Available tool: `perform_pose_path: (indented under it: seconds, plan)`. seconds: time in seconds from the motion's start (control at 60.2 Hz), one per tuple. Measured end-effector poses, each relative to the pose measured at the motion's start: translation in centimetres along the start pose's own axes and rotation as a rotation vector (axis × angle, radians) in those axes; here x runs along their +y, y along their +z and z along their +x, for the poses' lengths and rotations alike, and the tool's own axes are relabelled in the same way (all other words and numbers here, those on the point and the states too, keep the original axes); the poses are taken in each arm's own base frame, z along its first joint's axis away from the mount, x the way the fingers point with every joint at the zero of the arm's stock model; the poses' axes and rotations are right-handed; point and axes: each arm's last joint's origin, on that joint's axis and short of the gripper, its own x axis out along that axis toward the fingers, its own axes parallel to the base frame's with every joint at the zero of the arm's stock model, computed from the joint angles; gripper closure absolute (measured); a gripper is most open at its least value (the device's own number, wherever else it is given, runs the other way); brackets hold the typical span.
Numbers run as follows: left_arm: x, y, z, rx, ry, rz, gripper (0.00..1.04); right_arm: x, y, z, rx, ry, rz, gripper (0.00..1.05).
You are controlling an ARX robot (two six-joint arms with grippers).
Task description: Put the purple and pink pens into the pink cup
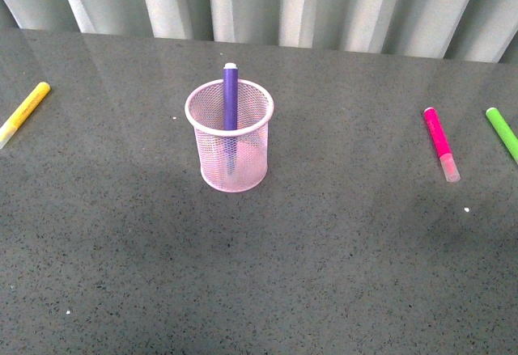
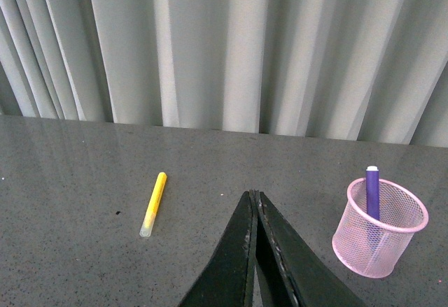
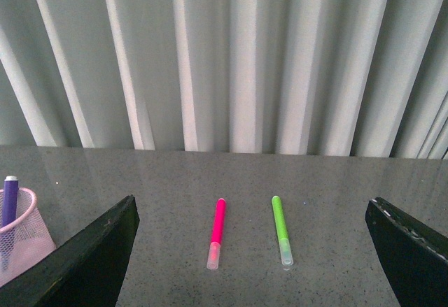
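One cup (image 1: 251,161), four pens: purple pen (image 1: 230,96) inside; pink pen (image 1: 440,142), green pen (image 1: 502,133), yellow pen (image 1: 24,112) loose. Left gripper (image 2: 253,198) closed, empty; right gripper (image 3: 253,208) wide, empty.

Left claw (image 2: 253,198) is hanging over the tabletop (image 2: 70,181), tips pressed together.
The purple pen (image 2: 372,194) is standing in the pink cup (image 2: 378,247); a yellow marker (image 2: 153,204) is lying well apart.
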Motion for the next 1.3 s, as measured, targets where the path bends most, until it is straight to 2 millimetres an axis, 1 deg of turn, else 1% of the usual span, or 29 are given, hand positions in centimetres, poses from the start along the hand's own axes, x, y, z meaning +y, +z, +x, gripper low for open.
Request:
perform_pose_path:
  seconds: [0.066, 0.116, 0.349, 0.382, 0.432, 0.449, 0.581, 0.648, 0.665, 0.698, 0.748, 0.781, 0.814, 0.831, 0.881, 0.947, 1.013, 1.08, 1.13, 1.163, 1.18, 1.196, 1.296]
  plan:
    - [0.0, -0.4, -0.6, 0.034, -0.002, 0.001, 1.01, 0.0, 0.0, 0.0, 0.0, 0.0, 0.0, 0.07]
    - [0.0, -0.2, -1.0, 0.006, -0.002, 0.002, 1.01, 0.0, 0.0, 0.0, 0.0, 0.0, 0.0, 0.07]
    - [0.0, -0.3, -1.0, 0.006, -0.001, 0.002, 1.01, 0.0, 0.0, 0.0, 0.0, 0.0, 0.0, 0.07]
    - [0.0, -0.3, -1.0, 0.006, -0.001, 0.001, 0.99, 0.0, 0.0, 0.0, 0.0, 0.0, 0.0, 0.07]
    - [0.0, -0.3, -1.0, 0.006, -0.001, 0.002, 0.88, 0.0, 0.0, 0.0, 0.0, 0.0, 0.0, 0.07]
    - [0.0, -0.3, -1.0, 0.006, -0.001, 0.002, 0.86, 0.0, 0.0, 0.0, 0.0, 0.0, 0.0, 0.07]
    - [0.0, -0.3, -1.0, 0.006, -0.001, 0.002, 0.61, 0.0, 0.0, 0.0, 0.0, 0.0, 0.0, 0.07]
    - [0.0, -0.3, -1.0, 0.006, -0.001, 0.002, 0.5, 0.0, 0.0, 0.0, 0.0, 0.0, 0.0, 0.07]
    - [0.0, -0.3, -1.0, 0.006, -0.001, 0.002, 0.45, 0.0, 0.0, 0.0, 0.0, 0.0, 0.0, 0.07]
    - [0.0, -0.3, -1.0, 0.006, -0.001, 0.002, 0.38, 0.0, 0.0, 0.0, 0.0, 0.0, 0.0, 0.07]
    - [0.0, -0.3, -1.0, 0.006, -0.001, 0.002, 0.29, 0.0, 0.0, 0.0, 0.008, -0.011, 0.006, 0.07]
    - [0.0, -0.3, -1.0, 0.006, -0.001, 0.002, 0.22, 0.0, -0.2, 0.0, 0.065, -0.052, 0.023, 0.07]
    - [0.0, -0.3, -1.0, 0.006, -0.001, 0.002, 0.16, -0.2, -0.2, 0.2, 0.218, -0.158, 0.039, 0.07]
    - [0.0, -0.3, -1.0, 0.006, -0.001, 0.002, 0.15, -0.3, -0.2, 0.3, 0.249, -0.178, 0.037, 0.07]
    - [0.0, -0.3, -1.0, 0.006, -0.001, 0.002, 0.05, -0.7, -0.1, 1.4, 0.36, -0.247, 0.036, 0.07]
    - [0.0, -0.3, -1.0, 0.006, -0.001, 0.003, 0.07, -1.3, 0.4, 3.0, 0.395, -0.252, 0.053, 0.07]
    - [0.0, -0.3, -1.0, 0.006, -0.001, 0.003, 0.07, -2.0, 1.1, 5.0, 0.42, -0.229, 0.07, 0.07]
    - [0.0, -0.3, -1.0, 0.006, -0.001, 0.003, 0.07, -2.6, 1.5, 7.6, 0.495, -0.162, 0.08, 0.07]
    - [0.0, -0.3, -1.0, 0.006, -0.001, 0.003, 0.07, -2.8, 1.3, 9.0, 0.574, -0.112, 0.108, 0.07]
    - [0.0, -0.3, -1.0, 0.006, -0.001, 0.003, 0.07, -3.0, 0.9, 10.4, 0.64, -0.073, 0.136, 0.07]
    - [0.0, -0.3, -1.0, 0.006, -0.001, 0.003, 0.07, -3.0, 0.7, 10.8, 0.658, -0.067, 0.141, 0.07]
    - [0.0, -0.3, -1.0, 0.006, -0.001, 0.003, 0.07, -3.2, 0.3, 11.7, 0.705, -0.062, 0.153, 0.07]
    - [0.0, -0.3, -1.0, 0.006, -0.001, 0.003, 0.07, -3.2, -0.9, 14.7, 0.818, -0.031, 0.196, 0.07]
